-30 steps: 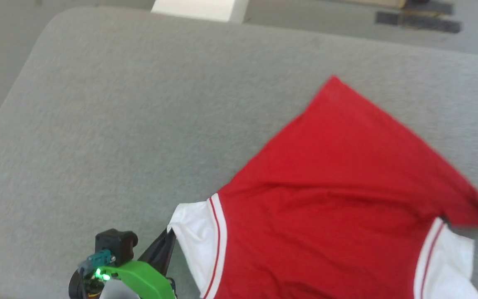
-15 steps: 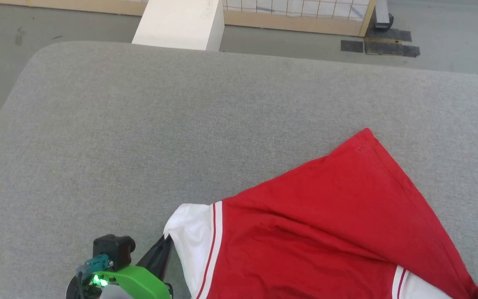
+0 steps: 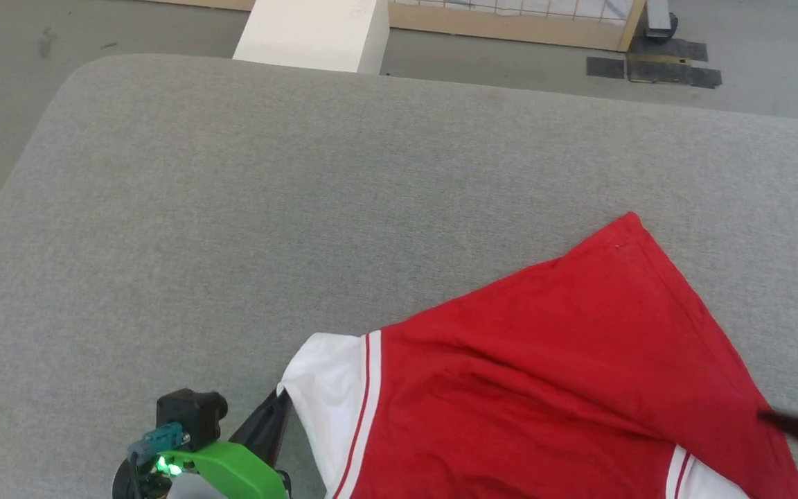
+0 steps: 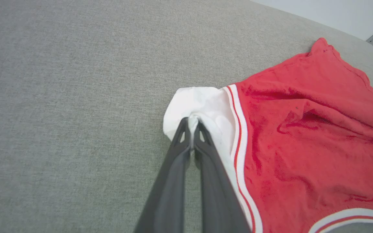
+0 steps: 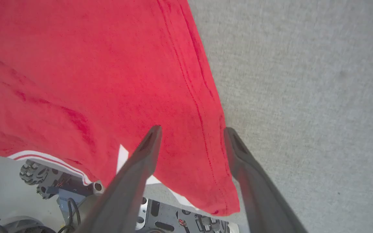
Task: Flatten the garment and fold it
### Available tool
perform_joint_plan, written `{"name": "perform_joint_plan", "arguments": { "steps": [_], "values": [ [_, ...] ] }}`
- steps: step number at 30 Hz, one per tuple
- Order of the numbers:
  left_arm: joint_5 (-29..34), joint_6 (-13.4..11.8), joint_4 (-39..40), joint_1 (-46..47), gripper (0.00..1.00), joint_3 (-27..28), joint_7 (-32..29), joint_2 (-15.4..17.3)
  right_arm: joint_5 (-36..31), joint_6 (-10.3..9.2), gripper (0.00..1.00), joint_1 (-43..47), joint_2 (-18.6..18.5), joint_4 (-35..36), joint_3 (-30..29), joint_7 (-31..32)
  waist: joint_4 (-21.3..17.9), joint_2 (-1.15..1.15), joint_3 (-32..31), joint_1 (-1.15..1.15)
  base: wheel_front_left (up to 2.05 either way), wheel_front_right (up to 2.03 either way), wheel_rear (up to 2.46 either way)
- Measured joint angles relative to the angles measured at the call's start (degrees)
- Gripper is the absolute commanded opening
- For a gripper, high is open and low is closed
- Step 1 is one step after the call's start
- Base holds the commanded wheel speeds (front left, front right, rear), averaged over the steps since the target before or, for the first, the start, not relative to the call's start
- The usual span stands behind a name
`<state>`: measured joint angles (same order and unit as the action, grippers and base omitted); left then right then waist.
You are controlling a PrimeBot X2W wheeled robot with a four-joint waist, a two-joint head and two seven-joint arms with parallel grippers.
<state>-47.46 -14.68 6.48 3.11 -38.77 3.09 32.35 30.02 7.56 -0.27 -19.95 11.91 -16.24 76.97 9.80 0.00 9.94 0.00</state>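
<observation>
The garment (image 3: 544, 374) lies rumpled on the grey padded table (image 3: 233, 208), red body spread toward the right, one hem corner pointing away from me. My left gripper (image 3: 280, 403) is shut on the tip of its white sleeve (image 4: 202, 103), pinching a fold of cloth between the fingertips in the left wrist view (image 4: 191, 122). My right gripper (image 5: 193, 130) stands open just above the red hem (image 5: 202, 113) near the garment's right corner; one dark finger (image 3: 787, 421) shows at the head view's right edge. The lettering is hidden.
The garment's near corner hangs over the table's front edge above my base (image 5: 60, 191). Beyond the far edge stand a white block (image 3: 312, 34) and a wooden-framed grid panel (image 3: 510, 14), with dark tape patches (image 3: 655, 69) on the floor.
My right gripper has opened and let go of the red hem corner, which has settled on the table. The left gripper stays shut on the sleeve. The head camera has shifted.
</observation>
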Motion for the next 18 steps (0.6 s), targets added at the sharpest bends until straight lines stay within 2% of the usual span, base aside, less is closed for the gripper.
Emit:
{"name": "perform_joint_plan", "arguments": {
  "steps": [3, 7, 15, 18],
  "values": [
    [0.0, 0.0, 0.7, 0.5, 0.0, -0.2, 0.0, 0.0, 0.0, 0.0, 1.0, -5.9, 0.1, 1.1, 0.3, 0.7, 0.7, 0.0, 0.4, 0.0, 0.0, 0.0, 0.0],
    [0.3, 0.0, 2.3, 1.8, 0.0, -0.5, -0.1, -0.2, -0.8, 0.0, 1.0, -15.1, 0.7, -0.1, 3.4, -0.2, 1.9, 0.0, 1.6, 0.0, 0.0, 0.0, 0.0],
    [2.4, 0.1, 4.3, 4.8, 0.0, -1.7, -0.2, -1.8, -7.6, 0.0, 1.0, -28.0, 1.4, -11.5, 11.0, -3.5, 5.2, 0.0, 5.6, 0.0, 0.0, 0.0, 0.0],
    [2.6, 0.6, 4.4, 5.6, 0.0, -2.1, -0.2, -2.4, -9.7, 0.0, 1.0, -31.7, 1.2, -16.5, 12.1, -4.6, 6.7, 0.0, 7.2, 0.0, 0.0, 0.0, 0.0]
  ]
}}
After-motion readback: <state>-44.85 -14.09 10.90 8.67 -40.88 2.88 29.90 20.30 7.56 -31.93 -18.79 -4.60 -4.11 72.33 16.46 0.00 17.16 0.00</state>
